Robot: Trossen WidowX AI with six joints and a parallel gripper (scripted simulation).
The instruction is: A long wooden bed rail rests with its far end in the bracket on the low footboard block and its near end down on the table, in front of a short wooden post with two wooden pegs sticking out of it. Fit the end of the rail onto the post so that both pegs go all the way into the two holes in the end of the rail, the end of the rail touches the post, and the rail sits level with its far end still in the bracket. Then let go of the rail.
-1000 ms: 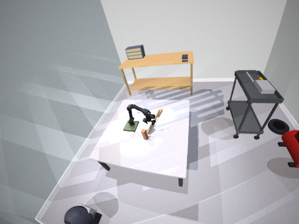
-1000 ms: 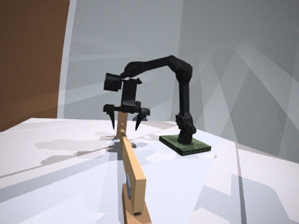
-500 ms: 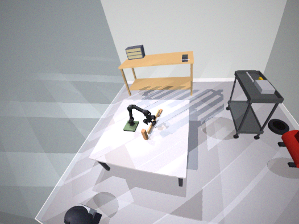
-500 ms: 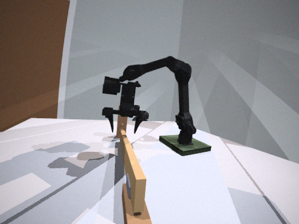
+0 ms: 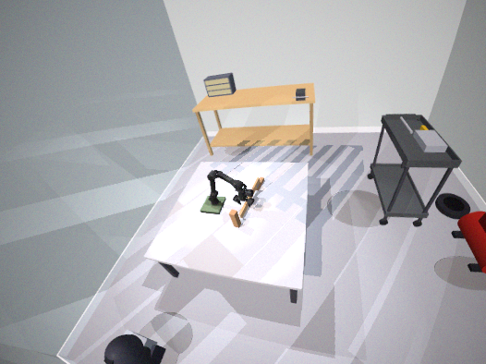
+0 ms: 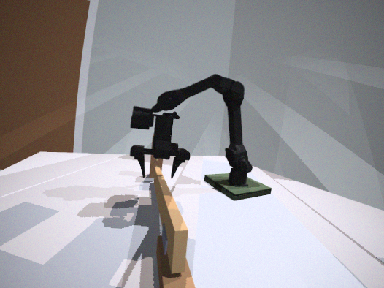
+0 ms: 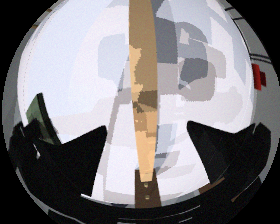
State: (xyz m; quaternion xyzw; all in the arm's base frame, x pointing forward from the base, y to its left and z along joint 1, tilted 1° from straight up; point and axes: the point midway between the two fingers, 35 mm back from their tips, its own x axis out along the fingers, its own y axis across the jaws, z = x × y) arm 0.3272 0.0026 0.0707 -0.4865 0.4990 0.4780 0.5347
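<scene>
Its fingers spread and empty, a gripper (image 5: 244, 200) (image 6: 158, 177) (image 7: 148, 127) hangs over the sloping rail (image 5: 256, 184) (image 6: 169, 206) (image 7: 144, 75), still unfitted to the post (image 5: 235, 218) (image 6: 156, 162) (image 7: 147, 194).

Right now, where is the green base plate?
In the exterior view, the green base plate lies on the white table beneath the arm's foot, right of the wooden bed rail.

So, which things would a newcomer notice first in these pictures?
Probably the black arm, bent over the white table with its open hand above the long wooden rail. Then perhaps the bright red object at the right edge of the top view, and the brown door at the left in the exterior view.
</scene>
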